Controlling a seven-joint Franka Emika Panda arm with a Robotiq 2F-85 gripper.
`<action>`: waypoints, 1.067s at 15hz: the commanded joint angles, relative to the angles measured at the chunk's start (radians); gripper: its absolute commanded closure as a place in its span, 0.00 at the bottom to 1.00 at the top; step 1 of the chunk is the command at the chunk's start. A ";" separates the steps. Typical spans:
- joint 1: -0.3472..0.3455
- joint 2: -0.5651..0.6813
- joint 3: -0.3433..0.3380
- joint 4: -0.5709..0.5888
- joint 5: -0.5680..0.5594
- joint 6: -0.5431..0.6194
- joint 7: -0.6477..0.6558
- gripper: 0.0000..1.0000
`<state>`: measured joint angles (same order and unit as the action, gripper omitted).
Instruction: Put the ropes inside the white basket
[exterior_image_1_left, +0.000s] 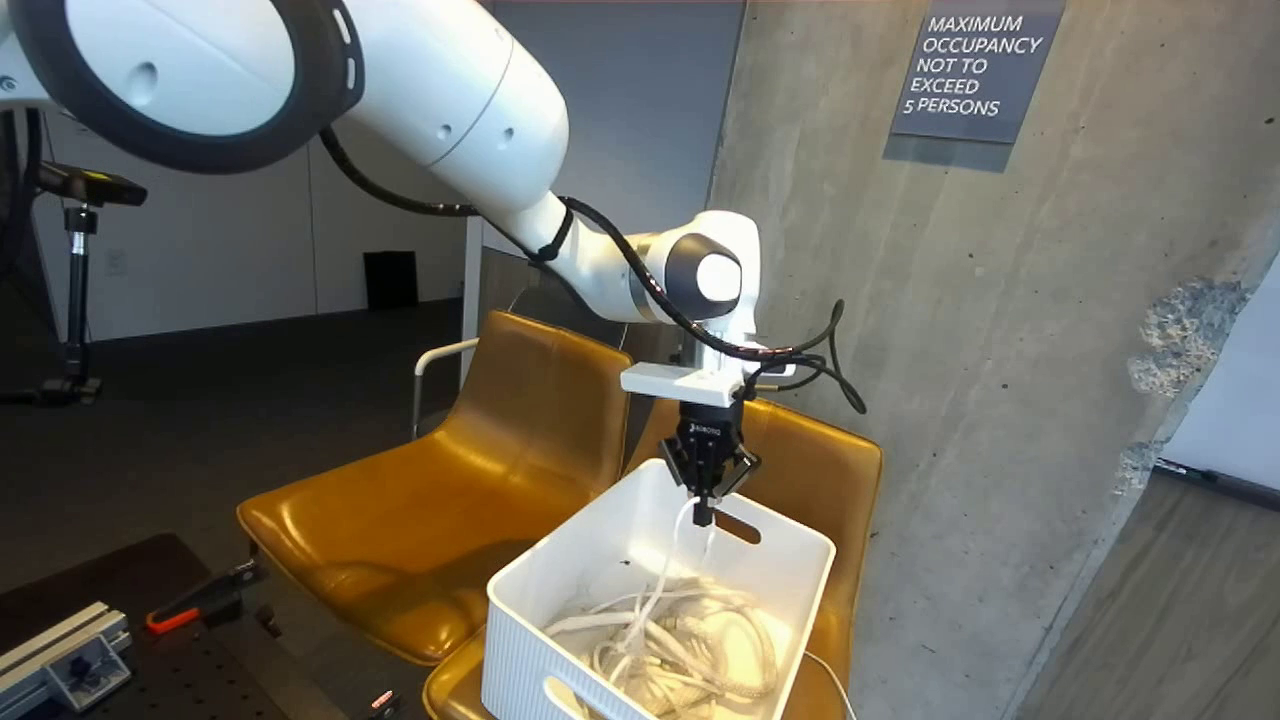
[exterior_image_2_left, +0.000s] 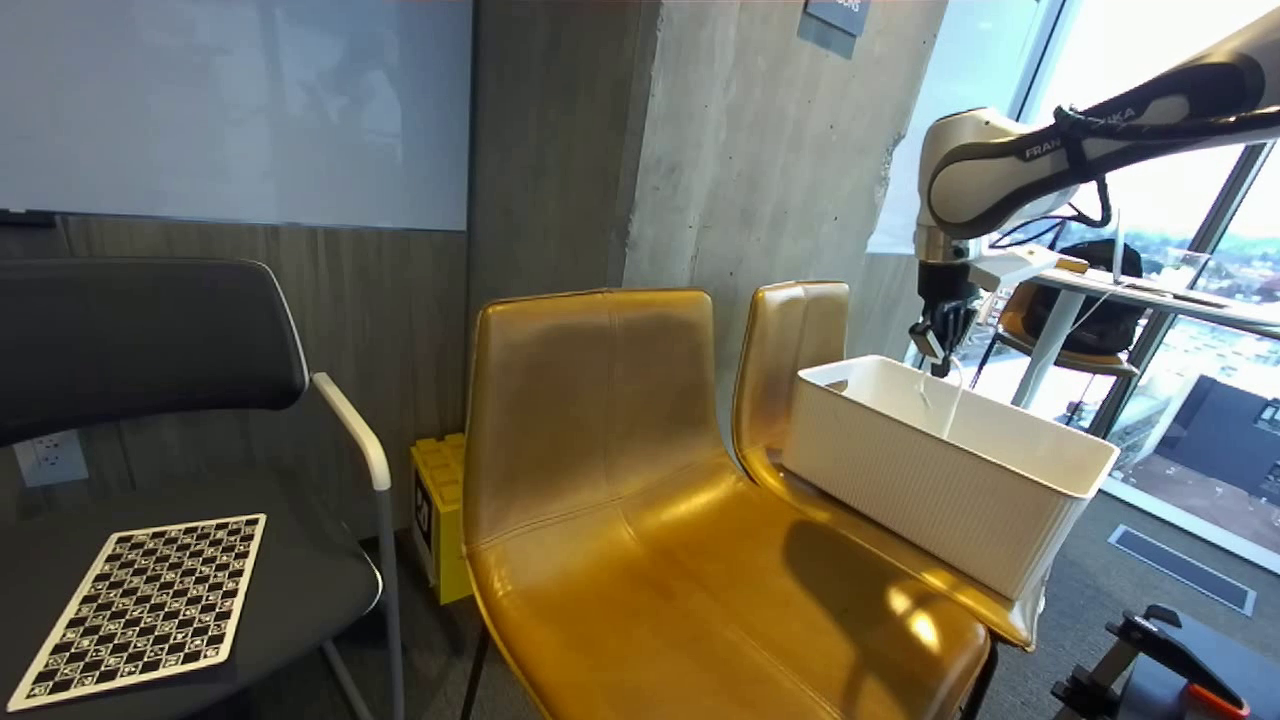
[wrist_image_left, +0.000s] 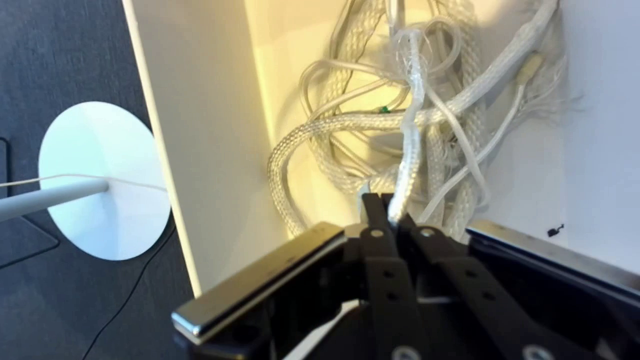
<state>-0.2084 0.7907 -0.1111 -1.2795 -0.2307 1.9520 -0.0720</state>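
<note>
The white basket (exterior_image_1_left: 545, 665) stands on an orange-brown chair seat; it also shows in an exterior view (exterior_image_2_left: 900, 490) and in the wrist view (wrist_image_left: 215, 125). The ropes (exterior_image_1_left: 655, 640), a cream-white tangle, lie on the basket floor; they fill the upper middle of the wrist view (wrist_image_left: 345, 122). My gripper (exterior_image_1_left: 704, 512) points down inside the basket's opening, near the end wall with the slot handle. It also shows in an exterior view (exterior_image_2_left: 940, 366). In the wrist view its fingertips (wrist_image_left: 380, 200) are shut on one rope strand, which hangs down to the tangle.
A second orange-brown chair (exterior_image_1_left: 520, 470) stands right beside the basket's chair. A concrete wall (exterior_image_1_left: 1000, 400) rises behind them. A grey chair with a checkered board (exterior_image_2_left: 150, 600) and a yellow box (exterior_image_2_left: 440, 520) stand nearby. A dark table with clamps (exterior_image_1_left: 200, 600) is at the front.
</note>
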 joint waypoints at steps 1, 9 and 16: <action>-0.015 -0.142 0.005 -0.243 0.074 0.104 0.020 0.75; 0.008 -0.395 -0.002 -0.665 0.182 0.537 0.092 0.21; 0.083 -0.555 0.017 -0.802 0.250 0.407 0.169 0.00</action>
<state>-0.1357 0.2341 -0.0820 -2.0851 0.0167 2.3615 0.1012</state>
